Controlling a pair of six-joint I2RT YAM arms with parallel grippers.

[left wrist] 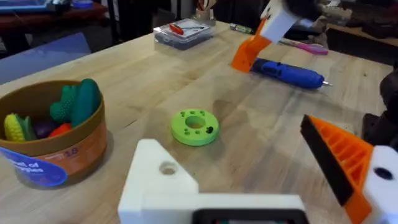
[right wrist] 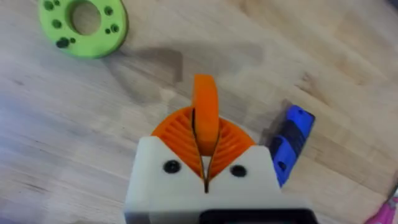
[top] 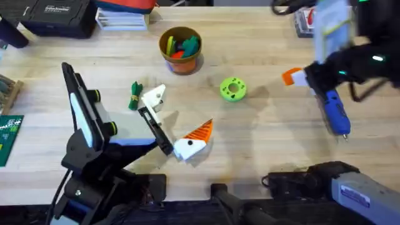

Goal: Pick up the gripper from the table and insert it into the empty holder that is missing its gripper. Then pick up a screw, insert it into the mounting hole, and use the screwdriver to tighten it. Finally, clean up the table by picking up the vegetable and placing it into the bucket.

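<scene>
Right pincer [right wrist: 205,140] pressed shut on the orange finger, beside the screwdriver [top: 334,112].
We advise staying shut, then carrying the orange finger to the left pincer's bare white holder and inserting it; left pincer [left wrist: 261,180] stands wide.

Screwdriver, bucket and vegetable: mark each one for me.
screwdriver [top: 335,112], overhead view, middle of the blue body.
bucket [top: 182,63], overhead view, front of the orange-brown wall below the rim.
vegetable [top: 135,96], overhead view, tied middle of the dark-green bundle.

One blue screwdriver [top: 333,112], one lime-green disc [top: 233,89], one bucket [top: 180,50] of toy vegetables, one dark-green leafy bundle [top: 135,96], one clear plastic case [left wrist: 184,32] lay there.
</scene>
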